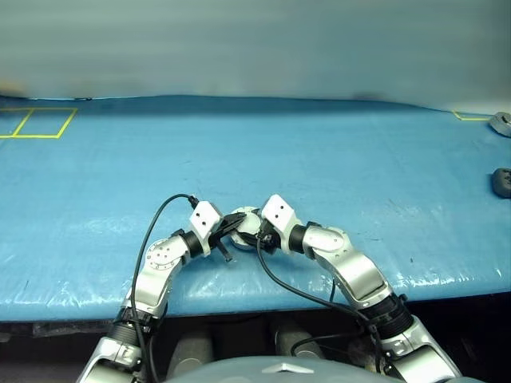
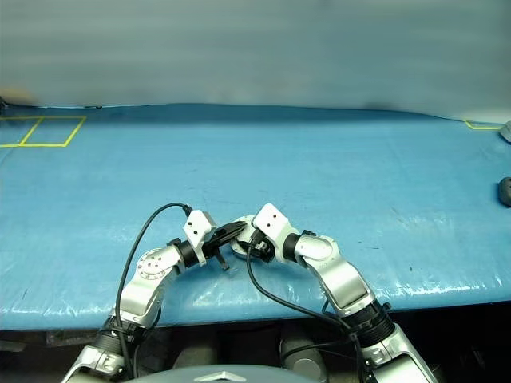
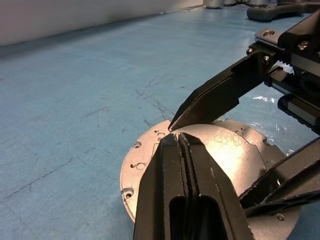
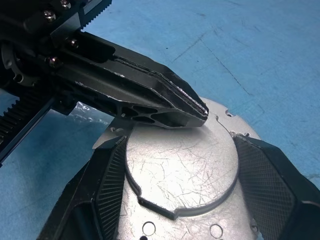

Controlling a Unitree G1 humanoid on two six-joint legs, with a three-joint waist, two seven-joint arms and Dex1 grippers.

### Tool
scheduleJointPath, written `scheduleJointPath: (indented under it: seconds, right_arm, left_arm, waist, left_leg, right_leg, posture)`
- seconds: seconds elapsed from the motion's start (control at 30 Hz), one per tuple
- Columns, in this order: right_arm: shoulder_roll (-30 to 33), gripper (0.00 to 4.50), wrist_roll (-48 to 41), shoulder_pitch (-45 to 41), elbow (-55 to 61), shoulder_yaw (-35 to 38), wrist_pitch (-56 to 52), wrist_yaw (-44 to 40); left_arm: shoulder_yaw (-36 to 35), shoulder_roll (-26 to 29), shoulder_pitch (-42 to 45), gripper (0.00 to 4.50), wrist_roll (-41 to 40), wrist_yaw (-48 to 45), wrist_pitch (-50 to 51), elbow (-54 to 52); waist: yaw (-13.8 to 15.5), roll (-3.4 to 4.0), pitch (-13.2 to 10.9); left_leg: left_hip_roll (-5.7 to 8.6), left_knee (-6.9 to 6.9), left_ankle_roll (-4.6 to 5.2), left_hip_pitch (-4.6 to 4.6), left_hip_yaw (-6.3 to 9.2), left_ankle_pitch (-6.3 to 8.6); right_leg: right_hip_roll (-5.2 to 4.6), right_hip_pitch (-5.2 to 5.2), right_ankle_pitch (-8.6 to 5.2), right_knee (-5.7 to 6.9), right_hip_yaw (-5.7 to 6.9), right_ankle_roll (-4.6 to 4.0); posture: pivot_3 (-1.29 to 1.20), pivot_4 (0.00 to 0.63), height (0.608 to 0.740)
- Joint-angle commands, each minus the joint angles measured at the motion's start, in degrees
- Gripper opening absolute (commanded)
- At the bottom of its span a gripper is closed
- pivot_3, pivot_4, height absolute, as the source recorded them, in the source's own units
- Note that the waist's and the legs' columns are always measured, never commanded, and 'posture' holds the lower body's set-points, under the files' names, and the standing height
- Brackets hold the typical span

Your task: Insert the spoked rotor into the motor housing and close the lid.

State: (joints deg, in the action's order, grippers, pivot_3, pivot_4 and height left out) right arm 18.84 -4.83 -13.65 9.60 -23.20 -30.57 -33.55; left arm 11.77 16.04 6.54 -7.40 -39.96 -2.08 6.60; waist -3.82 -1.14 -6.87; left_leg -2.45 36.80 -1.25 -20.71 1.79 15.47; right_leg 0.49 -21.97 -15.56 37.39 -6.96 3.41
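Observation:
The motor housing [image 4: 180, 170] lies near the front edge of the blue table [image 1: 255, 152], with the lid's plain silver-grey outer face [image 3: 227, 155] on top, closed over it. My right gripper [image 4: 180, 140] stands astride its raised round part, with both ribbed pads [image 4: 107, 185] touching its sides. My left gripper [image 3: 178, 136] is shut with nothing between its fingers; the tips rest on the lid's top near its rim. From the head, both grippers meet over the housing [image 1: 247, 223]. The spoked rotor is hidden.
Two dark grey objects [image 1: 501, 182] lie at the table's far right edge. A yellow taped square [image 1: 40, 124] marks the far left corner. The table's front edge [image 1: 255, 291] crosses the view well below both wrists. A black cable [image 1: 152, 231] loops from the left wrist.

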Motion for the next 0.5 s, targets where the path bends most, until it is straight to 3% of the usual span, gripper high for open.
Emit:
scheduleJointPath:
  seconds: [0.03, 0.17, 0.4, 0.5]
  right_arm:
    - [1.5, 3.37, 4.8, 3.0, -7.9, -0.5, 0.1, 3.9]
    - [1.3, 4.47, 2.0, 3.2, -5.8, 1.0, 0.9, 1.8]
    - [-0.7, 4.47, -0.4, 4.7, 0.4, 4.5, 9.0, 2.6]
    - [-1.7, 4.47, -2.5, 5.5, 3.5, 6.7, 10.1, 2.3]
  left_arm:
    - [0.9, 0.5, -1.7, 0.0, 1.5, 0.3, 1.8, 2.8]
    - [0.8, 0.4, -1.2, 0.0, 1.9, 0.7, 1.6, 3.2]
    - [0.9, 0.3, -0.3, 0.0, 1.8, 0.7, 1.7, 4.0]
    - [1.2, 0.2, 0.1, 0.0, 2.0, 0.7, 1.6, 4.5]
  waist:
    - [0.0, 0.02, 0.0]
    - [0.0, 0.13, -0.1]
    - [0.3, 0.08, -0.1]
    - [0.6, 0.23, -0.2]
  left_leg:
    - [-0.03, -0.03, 0.0, 0.0, 0.0, 0.0]
    - [-0.05, -0.17, 0.0, 0.01, -0.06, 0.0]
    - [0.17, -0.74, 0.01, -0.13, -0.13, 0.0]
    - [0.17, -0.79, 0.0, -0.78, -0.02, -0.01]
  right_leg:
    - [0.01, 0.02, 0.0, -0.08, 0.01, 0.0]
    - [-0.02, 0.07, 0.01, -0.37, 0.01, 0.02]
    - [-0.06, -0.12, 0.03, -0.57, 0.0, 0.05]
    - [0.03, -0.43, 0.2, -0.5, 0.05, 0.4]
  posture:
    - [0.0, 0.15, 0.74]
    - [0.0, 0.15, 0.74]
    - [0.0, 0.15, 0.74]
    - [0.0, 0.15, 0.74]
